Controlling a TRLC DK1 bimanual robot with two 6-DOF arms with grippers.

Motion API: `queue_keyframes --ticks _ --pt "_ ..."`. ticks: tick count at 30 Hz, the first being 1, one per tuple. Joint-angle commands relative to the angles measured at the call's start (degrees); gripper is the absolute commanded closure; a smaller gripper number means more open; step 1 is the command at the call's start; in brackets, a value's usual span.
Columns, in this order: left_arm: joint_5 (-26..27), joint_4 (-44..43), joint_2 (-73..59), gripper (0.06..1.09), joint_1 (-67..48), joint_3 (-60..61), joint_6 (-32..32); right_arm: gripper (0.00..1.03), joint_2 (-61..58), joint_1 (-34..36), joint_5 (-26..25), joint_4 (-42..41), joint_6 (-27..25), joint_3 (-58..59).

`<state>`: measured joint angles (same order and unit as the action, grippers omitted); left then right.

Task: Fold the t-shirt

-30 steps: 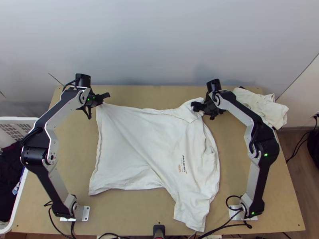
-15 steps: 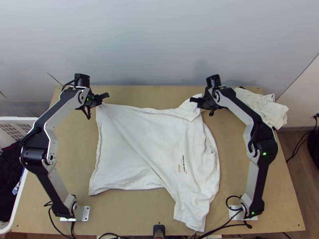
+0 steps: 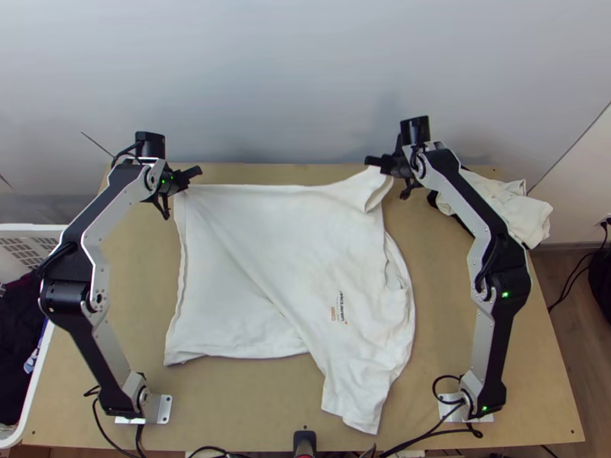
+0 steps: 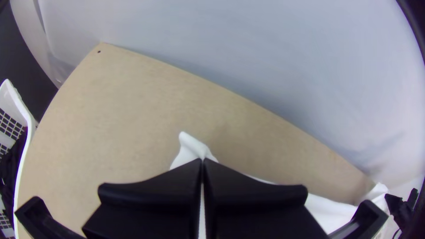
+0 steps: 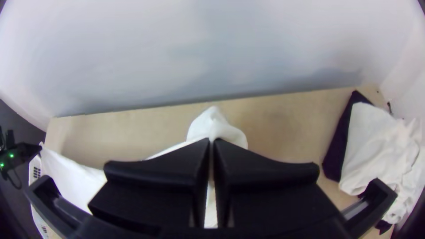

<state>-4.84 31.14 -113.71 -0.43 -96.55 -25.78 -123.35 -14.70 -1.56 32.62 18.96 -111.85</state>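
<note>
The white t-shirt (image 3: 260, 259) lies spread but rumpled over the middle of the table, a long diagonal crease running across it and a small print on its front. My left gripper (image 3: 191, 177) holds its far left corner. In the left wrist view my left gripper (image 4: 202, 163) is shut, with a tip of cloth poking out beyond the fingers. At the shirt's far right corner is my right gripper (image 3: 378, 162), the fabric drawn up to it. The right wrist view has my right gripper (image 5: 211, 144) shut on a bunched bit of shirt (image 5: 208, 124).
Folded white and dark cloths (image 3: 508, 206) are piled at the table's far right corner. A white basket (image 3: 34, 382) with dark clothes stands off the left side. The pale wall (image 3: 305, 84) rises behind the far edge. Cables lie along the near edge.
Both grippers have shifted toward the far edge, the right one more. The shirt's far edge is pulled up between them and straighter, and its near edge has slid away from the table's near edge.
</note>
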Motion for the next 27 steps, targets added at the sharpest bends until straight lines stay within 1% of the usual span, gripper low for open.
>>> queue_keyframes --ticks 1,4,8,10,13,17,19,22,27 --pt "-1.14 -0.37 -2.74 1.05 0.51 -4.78 -0.32 0.99 -1.63 -0.95 -5.03 -3.97 -2.61 -5.66" --pt "-2.19 -0.55 -5.12 1.05 0.51 -8.48 -0.32 1.0 -3.83 -0.51 -6.26 -3.97 -2.61 -9.26" --pt "-2.54 -0.64 -8.55 1.05 1.13 -14.89 -1.2 1.0 -6.82 -0.33 -9.6 -4.06 -2.79 -16.12" --pt "-2.63 -0.55 -9.78 1.05 1.22 -17.53 -1.2 1.0 -7.7 -0.51 -11.36 -5.46 -3.84 -18.66" --pt "-2.63 -0.64 -10.57 1.05 1.22 -19.37 -1.11 1.0 -7.96 -1.39 -14.35 -9.51 -7.1 -18.84" --pt "-2.63 -0.81 -10.92 1.05 1.22 -20.25 -0.94 1.0 -8.93 -1.74 -14.87 -10.21 -7.8 -18.49" --pt "-2.63 -0.73 -10.39 1.05 1.31 -19.55 -0.85 1.0 -8.93 -1.91 -14.87 -9.15 -7.45 -17.7" --pt "-2.54 -0.73 -9.07 1.05 1.39 -17.09 -0.41 1.0 -7.96 -2.0 -14.87 -4.85 -5.87 -16.38" --pt "-1.4 -1.69 -5.21 1.05 1.57 -10.67 0.91 1.0 -2.69 -1.91 -13.64 0.86 -3.58 -9.96"
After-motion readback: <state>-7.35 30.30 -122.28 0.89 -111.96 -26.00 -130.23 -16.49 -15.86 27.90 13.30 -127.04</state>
